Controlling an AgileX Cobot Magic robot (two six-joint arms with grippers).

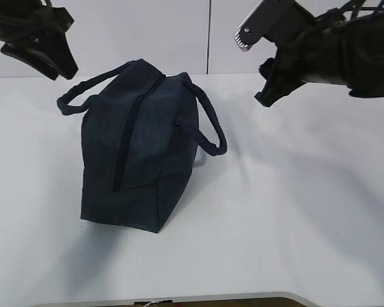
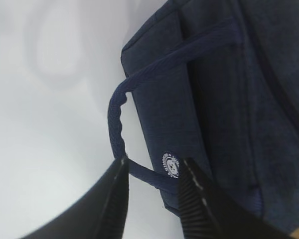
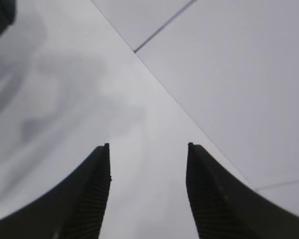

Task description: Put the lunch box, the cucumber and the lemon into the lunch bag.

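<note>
Both grippers raised and empty; lunch bag point(image 1: 141, 153) zipped shut on the table point(image 1: 294, 211).

The lunch bag stands upright left of table centre, its closed zipper line point(image 1: 136, 125) running along the top from the 6 o'clock end toward 12 o'clock. One loop handle point(image 1: 83, 97) lies out toward 10 o'clock, the other loop handle point(image 1: 208, 128) hangs toward 3 o'clock. My left gripper point(image 2: 152, 174) hovers at the bag's 10 o'clock, jaws parted and holding nothing; in my left wrist view the near handle and the round white logo point(image 2: 170, 165) sit in the gap between my fingers, not touched. My right gripper point(image 3: 148, 164) hangs in the air at the bag's 2 o'clock, jaws spread wide, only bare table between them. Lunch box, cucumber and lemon are out of sight.
</note>
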